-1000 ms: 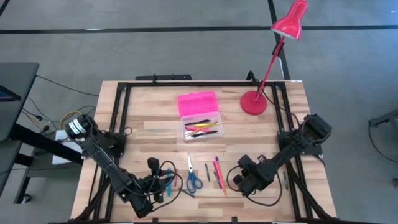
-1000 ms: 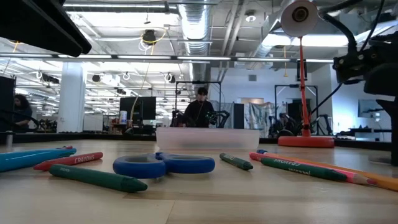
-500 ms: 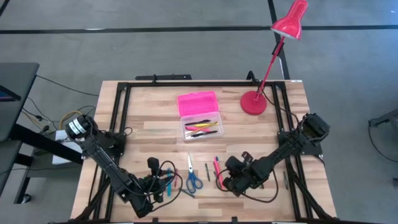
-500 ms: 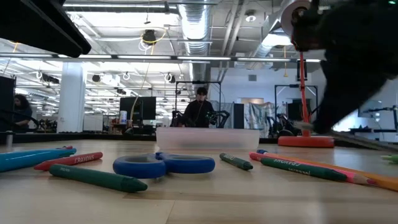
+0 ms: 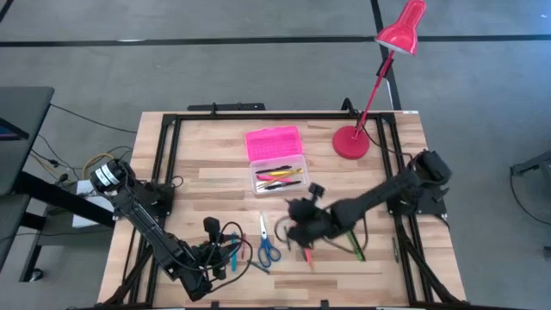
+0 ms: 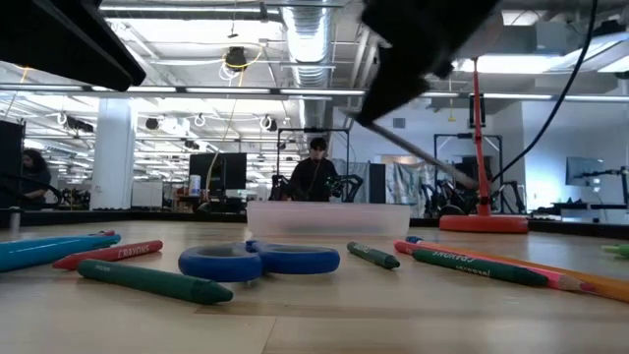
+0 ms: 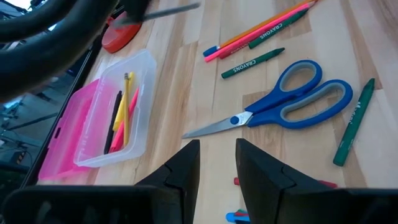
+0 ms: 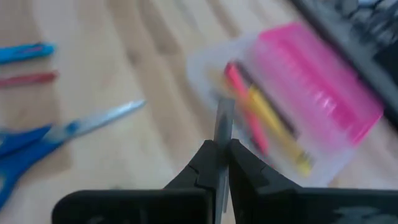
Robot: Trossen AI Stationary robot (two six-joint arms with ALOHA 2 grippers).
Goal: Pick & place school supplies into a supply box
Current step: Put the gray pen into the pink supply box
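Observation:
The supply box has a pink lid (image 5: 274,142) and a clear base (image 5: 277,177) holding several pens, and it stands far of centre. Blue-handled scissors (image 5: 267,247) and crayons (image 7: 252,60) lie near the front; a green crayon (image 5: 355,250) lies to their right. My right gripper (image 5: 293,213) hovers between the scissors and the box, shut on a thin grey pencil (image 8: 222,118). My left gripper (image 7: 217,163) stands open low over the front left, with nothing between its fingers. My right gripper pinches the thin grey pencil (image 8: 222,127) between its two fingers. The fingers slant down toward the box and the pencil juts out ahead of them. In the low view the pencil (image 6: 432,157) hangs slanted, clear of the table.
A red desk lamp stands on its round base (image 5: 350,142) at the far right, its head (image 5: 401,30) reaching past the table. A blue crayon (image 6: 39,248) and a red one (image 6: 103,254) lie by the left gripper. A person stands in the room beyond the table (image 6: 316,175).
My right gripper has risen from the table's front right and swung toward the left and far side, toward the box, rolling as it went. It carries the thin pencil, now lifted clear. A green crayon shows where the gripper stood.

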